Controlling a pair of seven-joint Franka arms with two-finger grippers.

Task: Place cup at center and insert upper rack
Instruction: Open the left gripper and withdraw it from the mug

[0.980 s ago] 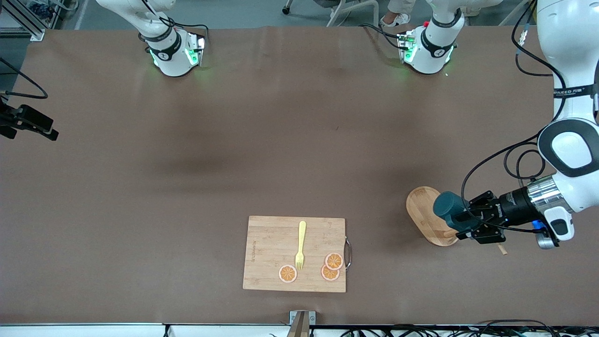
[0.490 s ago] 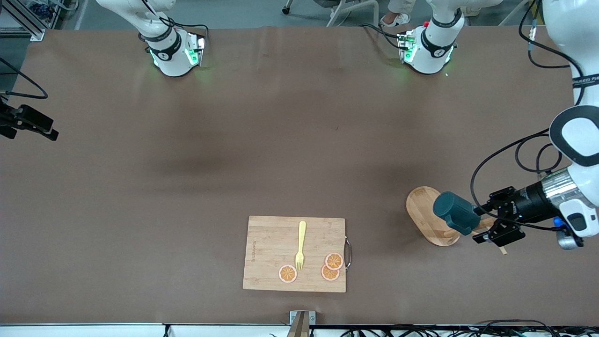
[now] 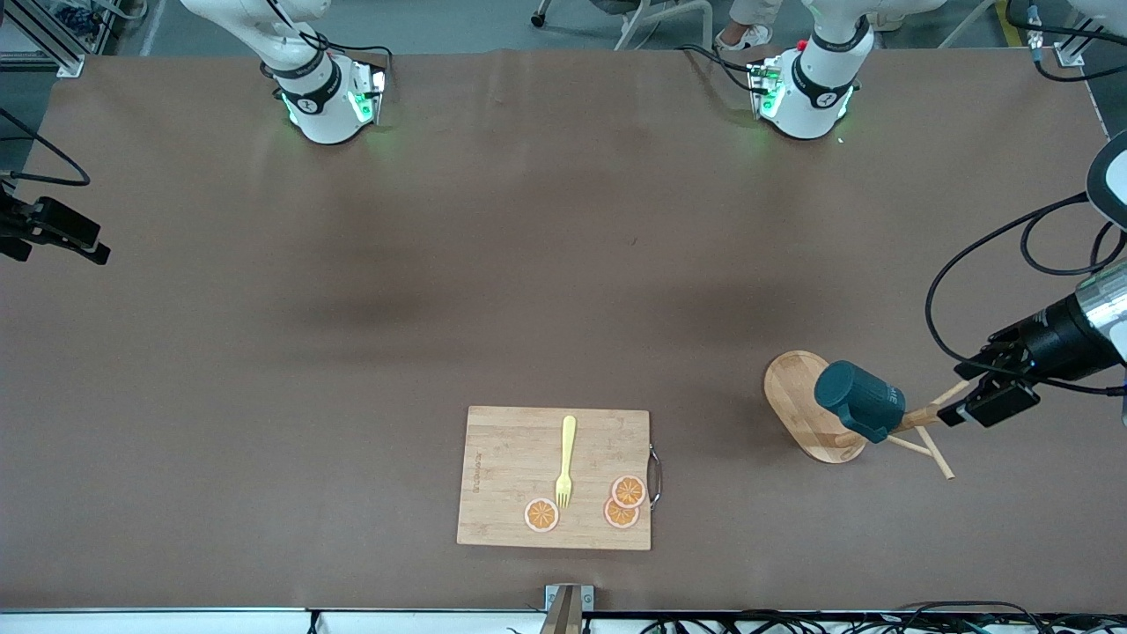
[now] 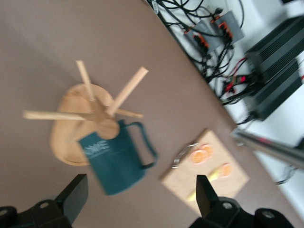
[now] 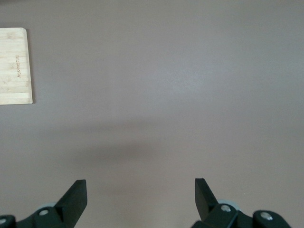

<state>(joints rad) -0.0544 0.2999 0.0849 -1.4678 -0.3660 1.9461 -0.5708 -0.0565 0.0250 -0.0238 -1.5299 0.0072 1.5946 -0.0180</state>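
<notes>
The dark teal cup [image 3: 858, 401] sits tilted on the bamboo mug tree, above its oval base [image 3: 797, 396], toward the left arm's end of the table. The left wrist view shows the cup [image 4: 114, 161] beside the post top [image 4: 107, 128], among the pegs. My left gripper [image 3: 964, 409] is open and empty, clear of the cup, over the table toward the left arm's end; its jaws [image 4: 140, 192] frame the cup. My right gripper [image 5: 140, 187] is open and empty over bare table, and it waits at the right arm's end [image 3: 58, 251].
A rectangular bamboo cutting board [image 3: 502, 458] lies near the front edge, with a yellow fork [image 3: 565, 462] and three orange slices [image 3: 623, 502] on it. Its corner shows in the right wrist view [image 5: 14, 66]. Cables and power boxes [image 4: 256, 71] lie off the table edge.
My left gripper let go of the cup and drew back toward the left arm's end. The cup stays on the mug tree. The right arm has not moved.
</notes>
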